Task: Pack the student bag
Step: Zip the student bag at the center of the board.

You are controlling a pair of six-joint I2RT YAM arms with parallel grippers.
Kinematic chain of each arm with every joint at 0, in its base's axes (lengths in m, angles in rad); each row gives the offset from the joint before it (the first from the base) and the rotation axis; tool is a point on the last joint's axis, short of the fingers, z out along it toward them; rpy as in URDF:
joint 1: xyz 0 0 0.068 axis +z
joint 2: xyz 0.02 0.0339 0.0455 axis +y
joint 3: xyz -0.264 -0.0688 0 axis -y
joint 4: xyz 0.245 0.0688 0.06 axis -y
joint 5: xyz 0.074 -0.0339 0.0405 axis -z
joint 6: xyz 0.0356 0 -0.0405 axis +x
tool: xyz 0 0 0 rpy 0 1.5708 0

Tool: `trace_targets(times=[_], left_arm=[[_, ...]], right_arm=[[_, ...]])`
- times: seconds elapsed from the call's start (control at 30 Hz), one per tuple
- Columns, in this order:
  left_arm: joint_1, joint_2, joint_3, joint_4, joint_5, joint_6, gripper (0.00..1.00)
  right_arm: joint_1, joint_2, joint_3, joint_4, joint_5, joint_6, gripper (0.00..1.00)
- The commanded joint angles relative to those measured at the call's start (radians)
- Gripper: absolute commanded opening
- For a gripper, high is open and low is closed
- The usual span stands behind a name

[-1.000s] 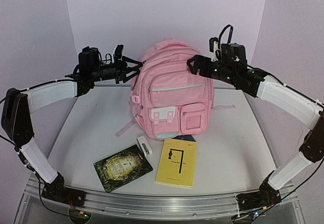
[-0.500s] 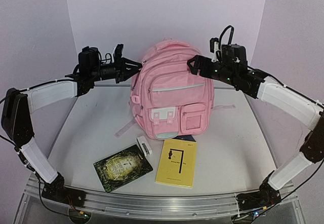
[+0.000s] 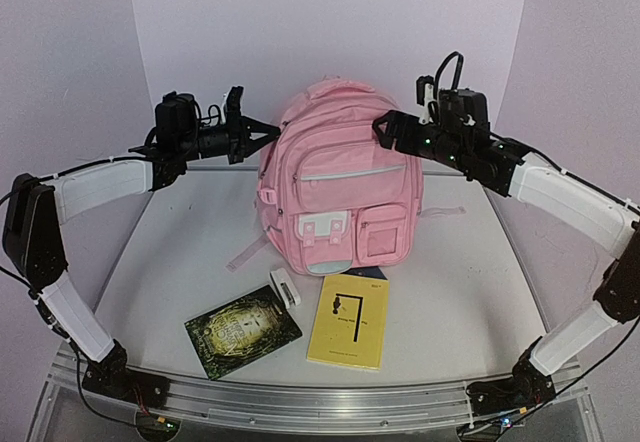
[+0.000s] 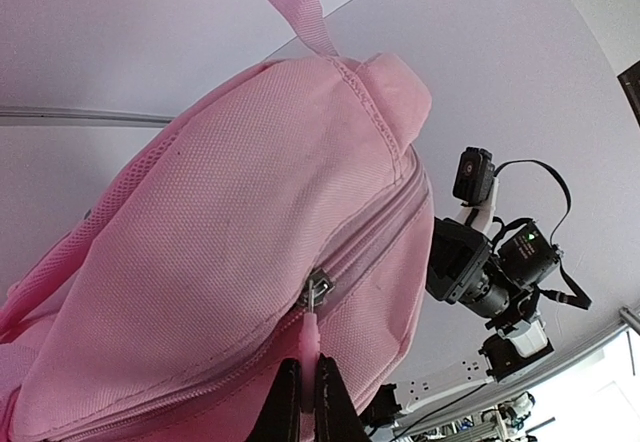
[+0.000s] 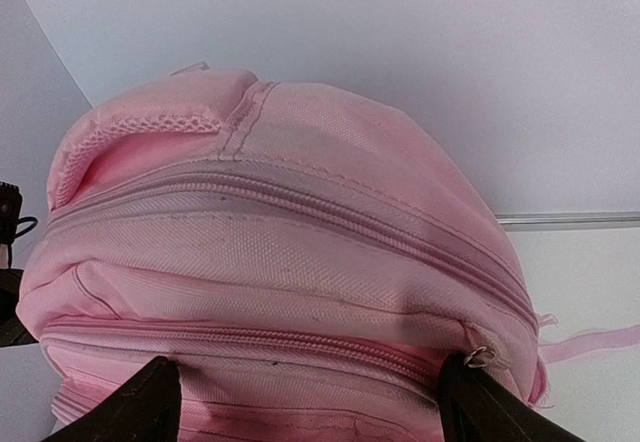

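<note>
The pink student bag [image 3: 340,192] stands upright in the middle of the table, zips closed. My left gripper [image 3: 272,134] is at its upper left side. In the left wrist view that gripper [image 4: 306,402] is shut on the pink zip pull [image 4: 312,337], which hangs from the metal slider [image 4: 318,287] of the main zip. My right gripper [image 3: 385,128] is at the bag's upper right. In the right wrist view it [image 5: 305,402] stands wide open, with the bag's [image 5: 290,262] top front panel between its two dark fingers [image 5: 130,407].
In front of the bag lie a dark green book [image 3: 243,330], a yellow book [image 3: 349,320] and a small white box [image 3: 285,287]. A loose strap [image 3: 245,252] trails at the bag's lower left. The back wall stands close behind the bag.
The left gripper's jaws have closed from spread apart onto the zip pull. The right gripper has barely moved, still wide open on the bag.
</note>
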Motion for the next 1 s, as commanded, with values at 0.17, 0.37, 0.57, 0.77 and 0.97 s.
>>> trace_targets(times=[0.17,0.37,0.57,0.77,0.97], left_arm=[[0.028,-0.083,-0.071,-0.015,-0.052,0.026,0.0],[0.054,-0.135,-0.133,-0.058,-0.071,0.047,0.0],[0.062,-0.179,-0.173,-0.126,-0.062,0.092,0.0],[0.088,-0.209,-0.255,-0.153,-0.063,0.088,0.0],[0.095,-0.205,-0.31,-0.146,-0.049,0.08,0.0]], right_arm=[[0.002,-0.023,-0.037,-0.03,0.053,0.035,0.88],[0.003,-0.021,-0.045,-0.031,0.072,0.044,0.87],[0.002,-0.014,-0.042,-0.031,0.074,0.046,0.88],[0.002,-0.015,-0.042,-0.031,0.079,0.048,0.87],[0.002,-0.015,-0.045,-0.03,0.073,0.047,0.88]])
